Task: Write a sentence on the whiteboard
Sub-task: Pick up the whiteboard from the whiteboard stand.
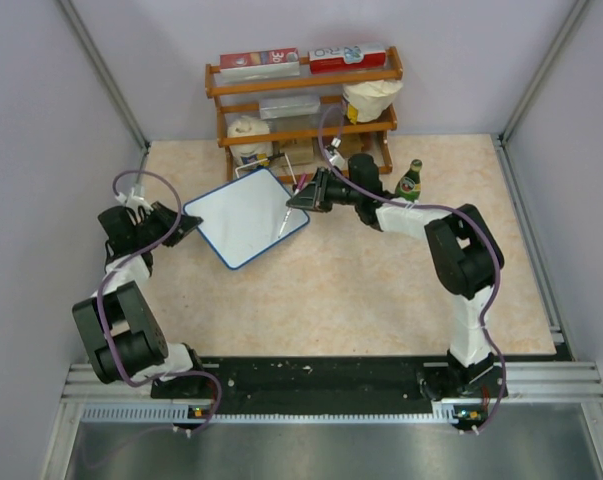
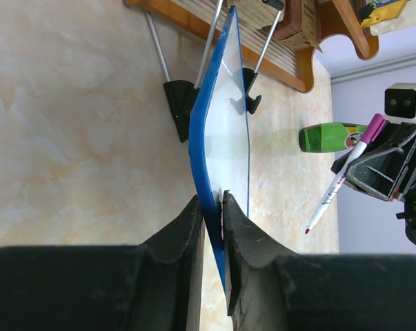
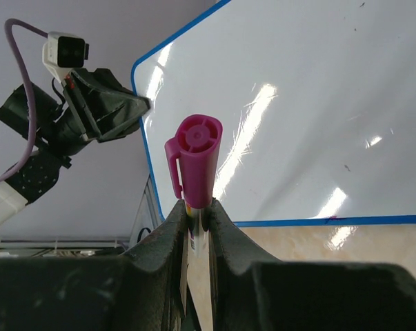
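Step in hand: setting up for the first stroke. The whiteboard [image 1: 246, 215] sits left of centre on the far half of the bench [image 1: 381, 290], in front of a wooden rack [image 1: 301, 100], and its face is blank.

- Left claw [image 2: 211, 207]: slightly open around the board's blue edge, one finger on each face. The board is seen edge-on here, with its black feet at the far end.
- Right claw [image 3: 197, 207]: clamped on a marker [image 3: 196, 162], magenta end toward the camera and tip aimed at the board. In the left wrist view the tip hangs well clear of the white face.

Next move, as I judge it: ease the tip onto the face with light pressure while the left claw braces the frame. Pushing too hard could skid or tip the board.

Surface: beige mottled bench, matte. The board is glossy, with glare streaks.

Room: pale lilac walls. A green bottle [image 1: 409, 182] stands near the right arm.
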`<state>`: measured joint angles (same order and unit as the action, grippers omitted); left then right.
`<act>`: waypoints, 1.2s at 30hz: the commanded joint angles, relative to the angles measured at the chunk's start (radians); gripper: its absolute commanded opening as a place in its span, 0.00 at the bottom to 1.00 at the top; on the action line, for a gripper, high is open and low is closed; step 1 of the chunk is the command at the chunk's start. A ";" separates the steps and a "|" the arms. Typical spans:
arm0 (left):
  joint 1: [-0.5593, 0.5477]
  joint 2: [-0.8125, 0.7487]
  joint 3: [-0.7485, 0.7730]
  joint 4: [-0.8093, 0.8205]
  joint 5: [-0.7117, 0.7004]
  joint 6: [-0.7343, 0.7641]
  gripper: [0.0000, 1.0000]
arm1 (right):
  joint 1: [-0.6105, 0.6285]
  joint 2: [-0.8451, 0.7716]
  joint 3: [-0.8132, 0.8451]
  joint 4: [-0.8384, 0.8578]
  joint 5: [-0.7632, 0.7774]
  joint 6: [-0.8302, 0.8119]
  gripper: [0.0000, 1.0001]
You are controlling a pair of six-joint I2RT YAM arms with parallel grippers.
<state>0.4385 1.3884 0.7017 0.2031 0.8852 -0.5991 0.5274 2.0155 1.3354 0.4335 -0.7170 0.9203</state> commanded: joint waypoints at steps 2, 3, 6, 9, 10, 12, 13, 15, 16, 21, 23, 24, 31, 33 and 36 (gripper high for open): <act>-0.003 0.004 0.039 0.028 -0.011 0.039 0.22 | -0.020 0.009 -0.016 0.068 -0.016 0.002 0.00; -0.003 0.008 0.036 0.033 -0.008 0.041 0.22 | -0.020 0.012 -0.016 0.068 -0.018 0.002 0.00; -0.015 0.018 0.030 0.055 0.000 0.035 0.18 | -0.021 0.020 -0.022 0.057 -0.021 -0.012 0.00; -0.023 0.031 0.032 0.068 0.004 0.025 0.07 | -0.021 0.023 -0.031 0.030 -0.027 -0.047 0.00; -0.024 0.032 0.032 0.070 0.004 0.024 0.04 | -0.021 0.028 -0.033 0.022 -0.035 -0.057 0.00; -0.030 0.026 0.030 0.071 0.008 0.025 0.00 | -0.026 0.038 -0.051 0.037 -0.056 -0.060 0.00; -0.029 0.021 0.025 0.065 0.005 0.025 0.00 | -0.027 0.043 -0.061 0.051 -0.073 -0.055 0.00; -0.032 0.008 0.016 0.061 0.000 0.031 0.00 | -0.033 0.051 -0.085 0.074 -0.091 -0.057 0.00; -0.037 0.000 0.012 0.059 0.001 0.035 0.00 | -0.035 0.054 -0.097 0.076 -0.097 -0.055 0.00; -0.070 -0.058 -0.024 0.065 0.009 0.032 0.00 | -0.067 0.048 -0.160 0.122 -0.136 -0.052 0.00; -0.086 -0.100 -0.054 0.099 0.015 0.021 0.00 | -0.082 0.028 -0.188 0.137 -0.148 -0.047 0.00; -0.089 -0.124 -0.065 0.125 0.020 0.013 0.00 | -0.089 0.022 -0.200 0.137 -0.151 -0.051 0.00; -0.093 -0.198 -0.025 0.183 0.037 0.010 0.00 | -0.119 -0.053 -0.257 0.137 -0.174 -0.061 0.00; -0.093 -0.189 -0.013 0.246 0.057 -0.016 0.00 | -0.119 -0.070 -0.265 0.139 -0.180 -0.064 0.00; -0.093 -0.166 0.001 0.338 0.075 -0.077 0.00 | -0.121 -0.095 -0.274 0.128 -0.187 -0.067 0.00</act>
<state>0.3454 1.2221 0.6384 0.3252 0.9119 -0.6159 0.4091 2.0140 1.0645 0.5091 -0.8688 0.8818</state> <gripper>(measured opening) 0.102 0.120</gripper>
